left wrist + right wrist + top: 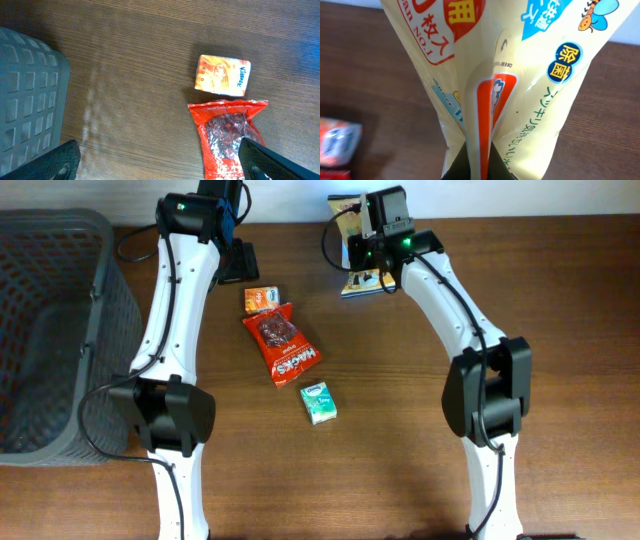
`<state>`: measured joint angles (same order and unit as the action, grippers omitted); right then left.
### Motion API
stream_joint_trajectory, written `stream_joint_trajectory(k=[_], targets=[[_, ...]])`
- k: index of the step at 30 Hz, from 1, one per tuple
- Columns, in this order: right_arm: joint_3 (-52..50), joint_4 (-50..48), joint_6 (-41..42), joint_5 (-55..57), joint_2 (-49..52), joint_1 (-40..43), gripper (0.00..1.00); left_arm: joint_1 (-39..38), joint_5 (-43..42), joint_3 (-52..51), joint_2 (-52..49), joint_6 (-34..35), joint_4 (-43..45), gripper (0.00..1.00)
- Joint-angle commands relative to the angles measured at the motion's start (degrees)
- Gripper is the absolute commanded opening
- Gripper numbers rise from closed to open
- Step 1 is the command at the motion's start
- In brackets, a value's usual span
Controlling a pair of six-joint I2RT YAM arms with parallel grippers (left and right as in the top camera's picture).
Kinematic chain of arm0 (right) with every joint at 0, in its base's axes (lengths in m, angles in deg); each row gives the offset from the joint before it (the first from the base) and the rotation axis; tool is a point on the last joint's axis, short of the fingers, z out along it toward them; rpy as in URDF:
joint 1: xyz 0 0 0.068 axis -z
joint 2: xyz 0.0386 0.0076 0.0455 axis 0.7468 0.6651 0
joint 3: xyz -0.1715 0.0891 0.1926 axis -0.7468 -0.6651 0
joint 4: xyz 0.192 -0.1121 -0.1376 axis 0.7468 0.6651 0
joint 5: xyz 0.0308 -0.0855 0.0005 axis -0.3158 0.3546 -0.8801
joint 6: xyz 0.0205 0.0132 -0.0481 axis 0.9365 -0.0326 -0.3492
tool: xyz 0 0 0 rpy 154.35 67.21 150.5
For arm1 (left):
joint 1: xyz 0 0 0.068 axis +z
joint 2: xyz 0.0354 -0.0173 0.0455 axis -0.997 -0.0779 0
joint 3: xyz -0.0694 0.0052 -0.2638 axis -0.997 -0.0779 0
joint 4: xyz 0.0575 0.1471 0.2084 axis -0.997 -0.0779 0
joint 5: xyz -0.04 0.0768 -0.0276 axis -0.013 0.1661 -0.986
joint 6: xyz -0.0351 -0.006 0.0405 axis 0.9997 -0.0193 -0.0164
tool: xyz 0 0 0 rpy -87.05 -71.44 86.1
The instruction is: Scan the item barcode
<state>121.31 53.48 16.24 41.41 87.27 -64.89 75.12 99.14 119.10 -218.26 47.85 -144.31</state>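
My right gripper is shut on a cream-yellow wipes pack with Japanese print, held up at the back of the table. In the right wrist view the pack fills the frame, its folded edge pinched between the dark jaws of the gripper. I see no barcode on the faces that show. My left gripper hangs open at the back left. In its wrist view the gripper stands wide over bare wood, the right finger above a red snack bag.
An orange Kleenex pack, the red snack bag and a green tissue pack lie in a row at mid-table. A grey mesh basket stands at the left edge. The orange pack also shows low left in the right wrist view.
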Motion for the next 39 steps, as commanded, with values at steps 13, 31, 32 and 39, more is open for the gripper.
stream_joint_trajectory(k=[13, 31, 32, 39], targets=[[0.8, -0.8, 1.6, 1.4, -1.5, 0.1, 0.04, 0.5, -0.4, -0.4, -0.2, 0.5, 0.2, 0.99], [0.7, 27.6, 14.0, 8.0, -12.7, 29.6, 0.04, 0.5, -0.5, -0.4, -0.2, 0.5, 0.1, 0.99], [0.7, 28.7, 14.0, 8.5, -12.3, 31.1, 0.04, 0.5, -0.5, -0.4, -0.2, 0.5, 0.1, 0.99], [0.7, 34.2, 14.0, 8.4, -7.0, 45.7, 0.04, 0.5, -0.5, -0.4, -0.2, 0.5, 0.1, 0.99]])
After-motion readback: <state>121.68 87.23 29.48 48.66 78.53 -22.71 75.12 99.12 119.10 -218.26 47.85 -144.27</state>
